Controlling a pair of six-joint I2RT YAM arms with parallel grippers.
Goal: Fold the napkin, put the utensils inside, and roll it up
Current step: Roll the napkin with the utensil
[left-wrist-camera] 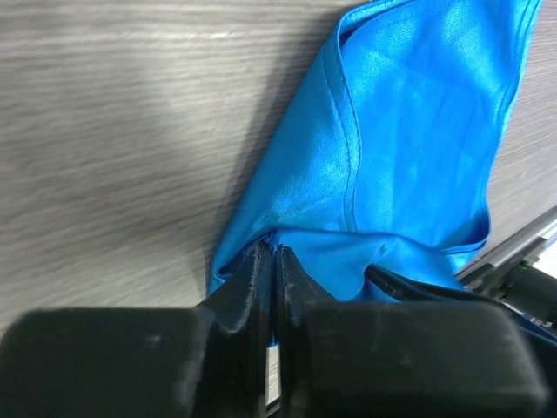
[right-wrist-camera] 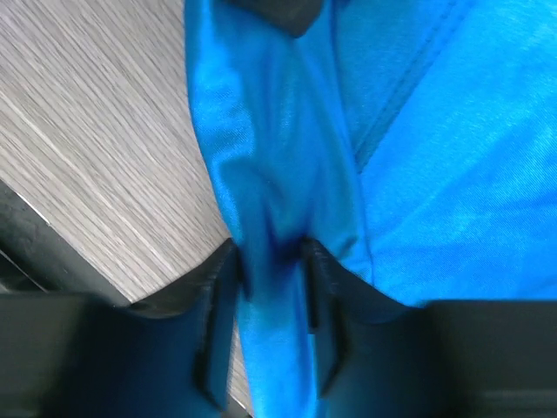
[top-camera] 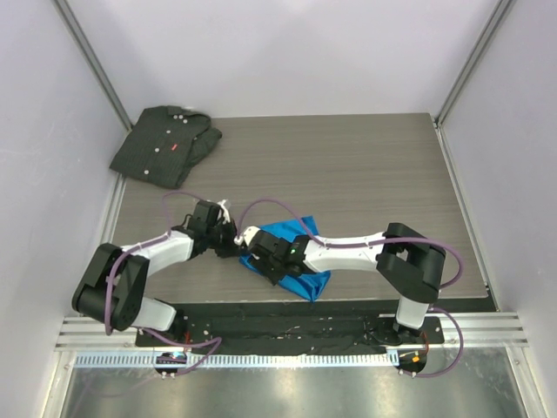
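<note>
The left end effector (left-wrist-camera: 271, 261) pinches the napkin (left-wrist-camera: 418, 131) (bright blue) tightly; the right end effector (right-wrist-camera: 271, 270) is closing around a fold.

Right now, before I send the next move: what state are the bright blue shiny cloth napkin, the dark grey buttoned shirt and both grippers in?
bright blue shiny cloth napkin: rumpled, partly folded over, gripped by the left gripper only.
dark grey buttoned shirt: loosely folded, untouched, at the far left corner of the grey wood-grain table.
left gripper: shut on the napkin's edge.
right gripper: partly open, closing around a bunched fold of the napkin.

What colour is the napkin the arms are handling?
Shiny bright blue cloth napkin; clearest in left wrist view.
</note>
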